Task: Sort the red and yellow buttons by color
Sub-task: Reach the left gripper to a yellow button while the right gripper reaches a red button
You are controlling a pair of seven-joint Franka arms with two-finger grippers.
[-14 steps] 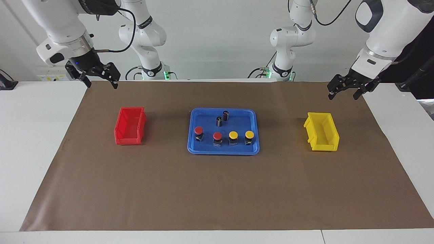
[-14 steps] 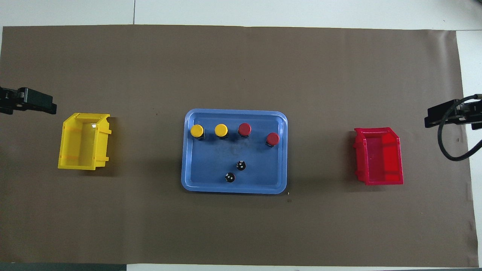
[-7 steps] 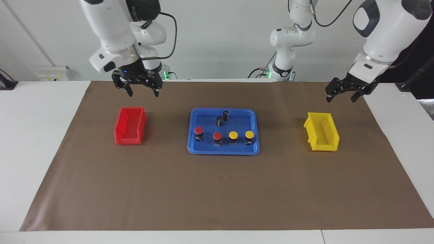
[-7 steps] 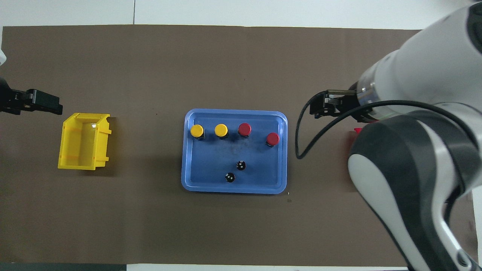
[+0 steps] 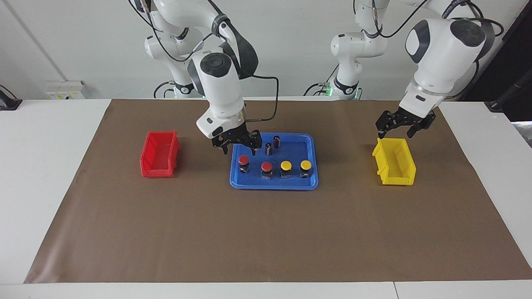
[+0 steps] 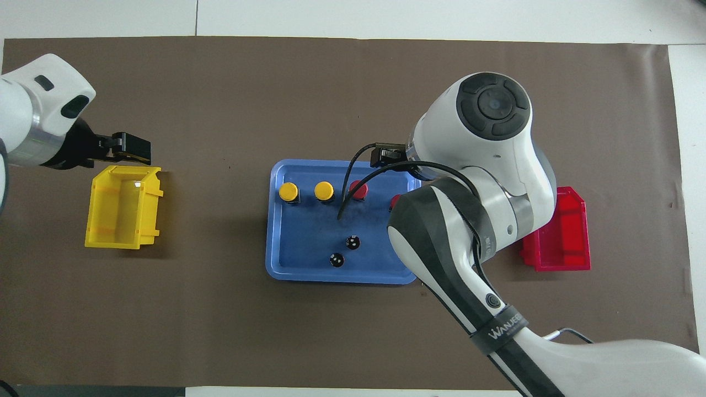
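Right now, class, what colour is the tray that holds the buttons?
Blue. The tray shows best in the facing view.

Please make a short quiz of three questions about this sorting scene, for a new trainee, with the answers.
1. True or false: all four buttons stand in the blue tray.
2. The open right gripper is above which thing? A) red bin B) red button at the tray's right-arm end C) yellow bin
3. Fill in: the open left gripper hovers over the rim of the ____ bin.

Key: 1 true; 2 B; 3 yellow.
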